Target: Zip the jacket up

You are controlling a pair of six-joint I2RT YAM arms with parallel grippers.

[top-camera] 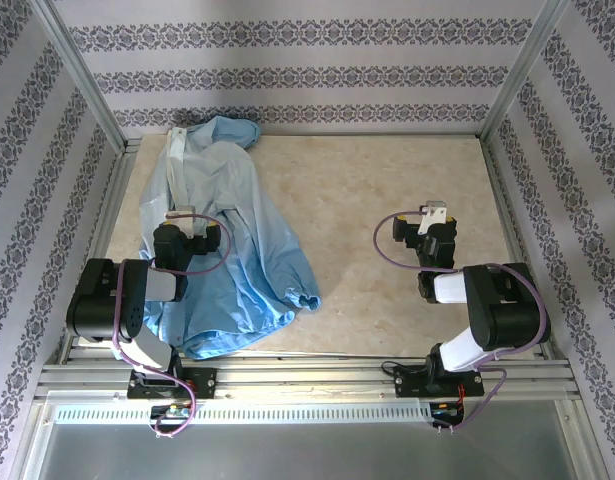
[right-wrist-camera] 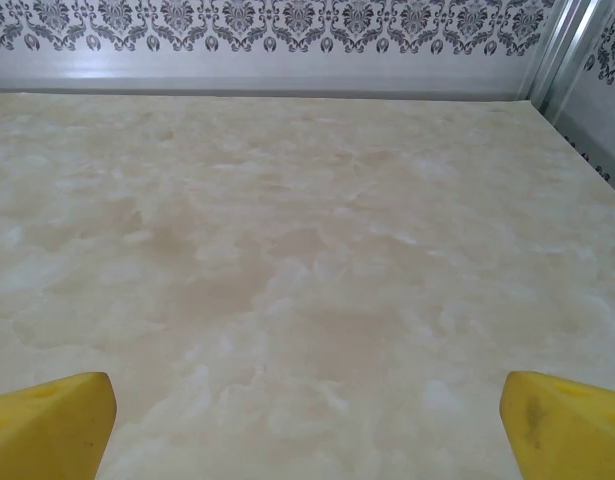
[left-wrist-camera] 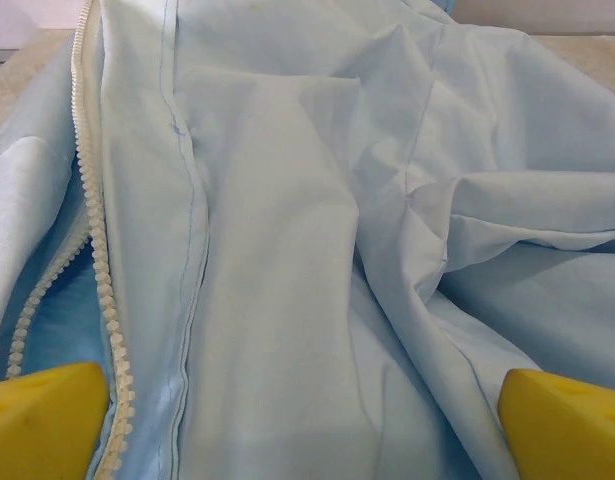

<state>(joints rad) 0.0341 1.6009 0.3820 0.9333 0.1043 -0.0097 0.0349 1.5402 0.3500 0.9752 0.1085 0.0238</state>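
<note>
The light-blue jacket (top-camera: 227, 230) lies crumpled on the left half of the table, reaching from the back wall toward the front edge. My left gripper (top-camera: 187, 222) hovers over its middle, jaws wide open with nothing between them. In the left wrist view the jacket's fabric (left-wrist-camera: 317, 250) spreads under the yellow fingertips (left-wrist-camera: 47, 420), and the pale white zipper strip (left-wrist-camera: 97, 250) runs down the left side, its two rows of teeth parted. My right gripper (top-camera: 434, 215) stands open over bare table on the right, well away from the jacket. Its yellow fingertips (right-wrist-camera: 567, 425) frame nothing but marble.
The beige marble table (top-camera: 387, 180) is fenced by aluminium posts and patterned walls (top-camera: 307, 70) on three sides. A rail frame (top-camera: 307, 375) runs along the near edge by the arm bases. Cables loop beside each wrist.
</note>
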